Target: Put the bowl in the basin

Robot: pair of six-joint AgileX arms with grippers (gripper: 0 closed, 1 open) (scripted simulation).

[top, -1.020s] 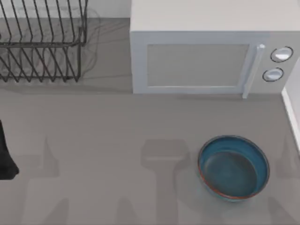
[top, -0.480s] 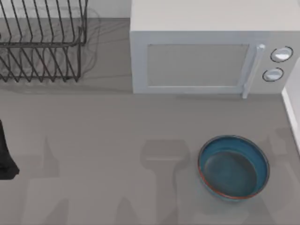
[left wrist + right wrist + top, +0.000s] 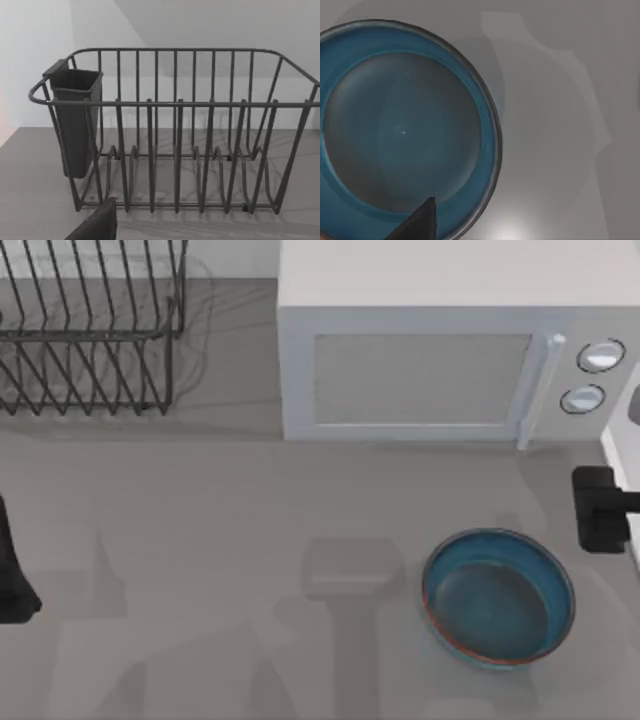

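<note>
The blue-glazed bowl (image 3: 498, 598) with its thin reddish rim sits upright on the grey table, in front of the microwave's right end. It looks empty in the right wrist view, where the bowl (image 3: 405, 132) lies directly below the camera. My right gripper (image 3: 602, 508) reaches in from the right edge, just beyond the bowl's far right side and apart from it. The basin (image 3: 611, 454) is a thin white-rimmed strip at the right edge, partly under that arm. My left gripper (image 3: 10, 580) is parked at the left edge.
A white microwave (image 3: 450, 360) with its door shut stands at the back, right of centre. A black wire rack (image 3: 90, 335) stands at the back left, and the left wrist view faces the rack (image 3: 175, 135) with a dark cup on its side. Open tabletop lies between the arms.
My right arm has come into the top view from the right edge, beside the bowl. The bowl and left arm have not moved.
</note>
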